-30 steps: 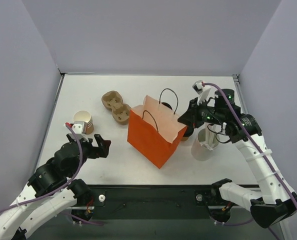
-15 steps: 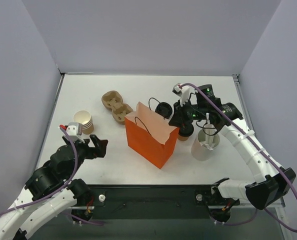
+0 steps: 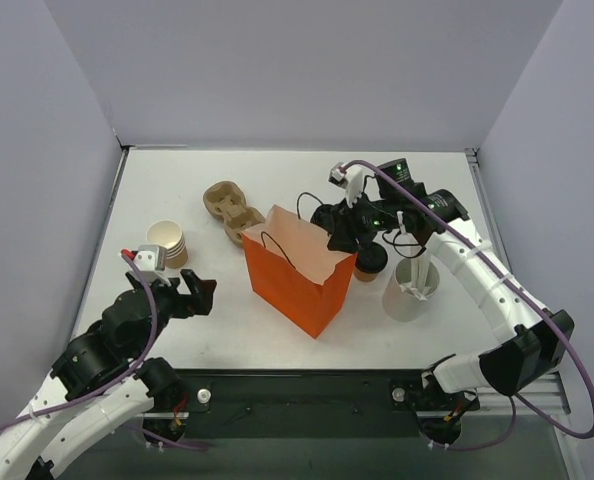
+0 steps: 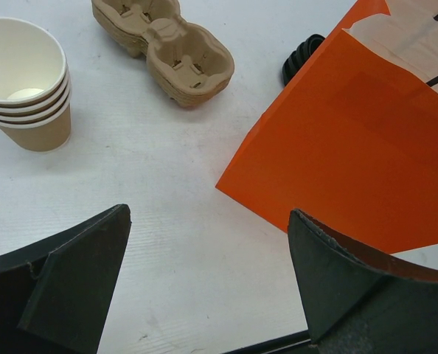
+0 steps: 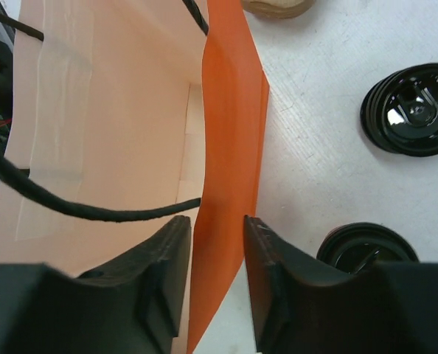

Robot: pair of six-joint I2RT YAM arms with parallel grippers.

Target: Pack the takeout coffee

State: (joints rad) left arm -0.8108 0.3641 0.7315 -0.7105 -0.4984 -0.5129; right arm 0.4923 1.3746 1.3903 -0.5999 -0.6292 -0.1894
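**Top external.** Left arm (image 3: 97, 350) sits folded low at the near left corner of the surface (image 3: 177, 190). The left tool (image 3: 202, 292) has its jaws spread wide and holds nothing. Right arm (image 3: 487, 280) arches up from the near right corner and bends back toward the middle. The right tool (image 3: 339, 232) is at the top rim of the orange bag (image 3: 295, 285). The takeout coffee (image 3: 371, 258) stands upright on the surface just right of the bag, between it and the white cup (image 3: 407, 295). The tool partly covers the coffee's far side. A stack of paper cups (image 3: 165, 243) stands near the left edge, with the pulp carriers (image 3: 232, 212) further back. The surface is white, with pale grey walls on three sides.

**Left wrist.** Both fingers (image 4: 79, 280) are far apart with bare surface between them. The bag (image 4: 352, 147) is cut off at the right. A black ridged edge (image 4: 301, 57) shows past its corner, probably a lid stack. The coffee is hidden.

**Right wrist.** Right tool (image 5: 217, 221): narrow gap, with the bag's (image 5: 230, 110) wall standing in it. The coffee's (image 5: 366, 249) black lid is half hidden behind one finger. Black lids (image 5: 414, 110) lie beyond it.
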